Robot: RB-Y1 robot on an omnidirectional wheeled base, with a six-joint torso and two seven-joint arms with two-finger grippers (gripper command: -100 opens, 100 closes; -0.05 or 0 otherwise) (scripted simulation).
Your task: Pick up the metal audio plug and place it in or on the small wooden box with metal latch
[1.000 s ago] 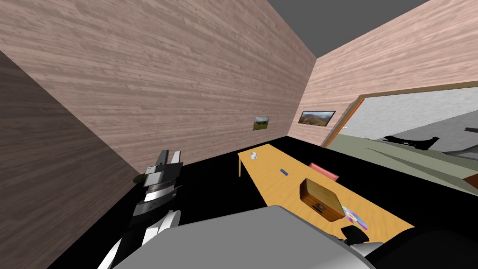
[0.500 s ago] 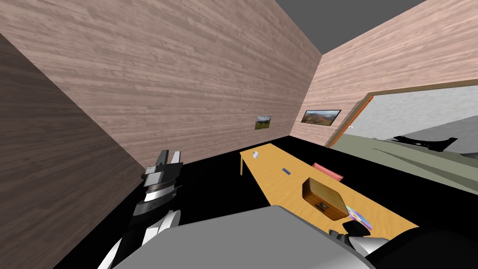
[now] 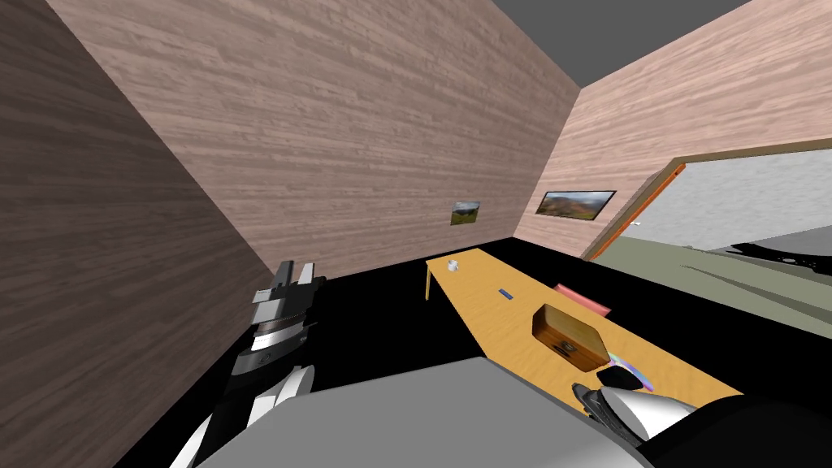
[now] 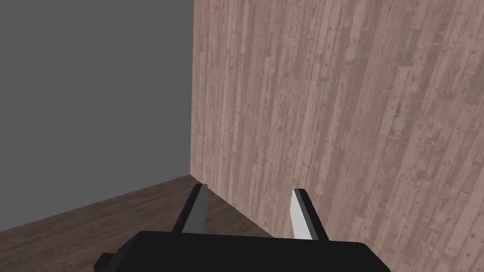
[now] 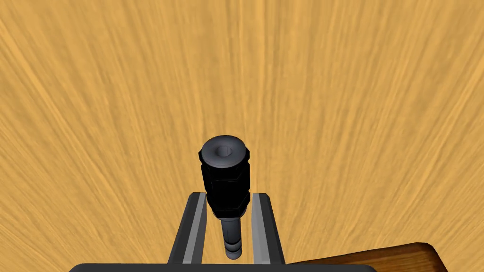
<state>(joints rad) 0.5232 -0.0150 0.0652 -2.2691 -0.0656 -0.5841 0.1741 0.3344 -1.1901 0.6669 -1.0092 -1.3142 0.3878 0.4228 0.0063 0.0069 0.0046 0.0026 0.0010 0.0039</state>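
View turned; right claw (image 5: 229, 196) grips one plug (image 5: 224, 174).

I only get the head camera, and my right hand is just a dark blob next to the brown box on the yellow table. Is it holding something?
Observer: Yes. The right wrist view shows the right gripper shut on a black, ribbed, cylinder-shaped audio plug, with one finger pressing each side.
Operator: Is the plug over the box yet?
Observer: Not yet. Behind the plug is bare yellow wooden table, and just a corner of the brown wooden box peeks in beside the gripper.
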